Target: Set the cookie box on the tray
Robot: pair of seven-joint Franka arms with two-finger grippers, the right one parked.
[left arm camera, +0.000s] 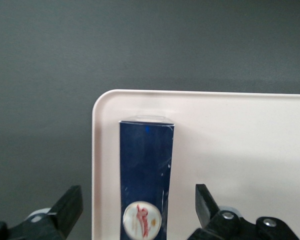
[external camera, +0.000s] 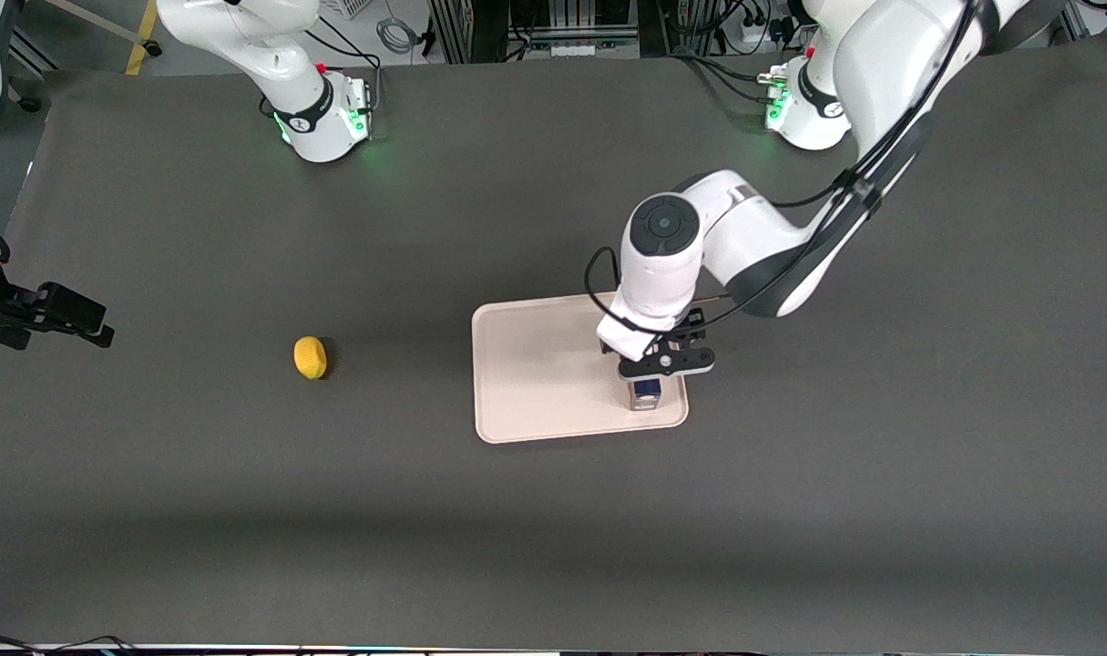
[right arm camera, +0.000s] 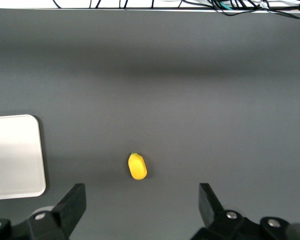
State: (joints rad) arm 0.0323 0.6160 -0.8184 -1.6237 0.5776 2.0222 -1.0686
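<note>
Spread wide, the left arm's black two-finger gripper (left arm camera: 139,207) hangs directly over the working-arm end of the tray, with one finger (left arm camera: 70,205) standing off to one side of the carton and the other finger (left arm camera: 205,202) off to the opposite side. Neither finger touches the carton in the left wrist view; a clear gap shows on each side, so the gripper pinches nothing.

One cookie box (left arm camera: 145,175), a small elongated dark navy-blue carton bearing a white oval logo with red print, lies on the tray between the two fingers. It sits just inside the rim, close to a rounded corner of the tray, its long side running along the adjacent edge. From the front, only a short blue end of the cookie box (external camera: 646,390) shows beneath the gripper (external camera: 666,363).

One tray (external camera: 535,383), large, flat, pale pink and rectangular with rounded corners and a low raised rim, rests on the dark grey table mat (external camera: 881,474).

One small yellow rounded lump (external camera: 309,357) lies on the mat, well apart from the tray toward the parked arm's end of the table.
</note>
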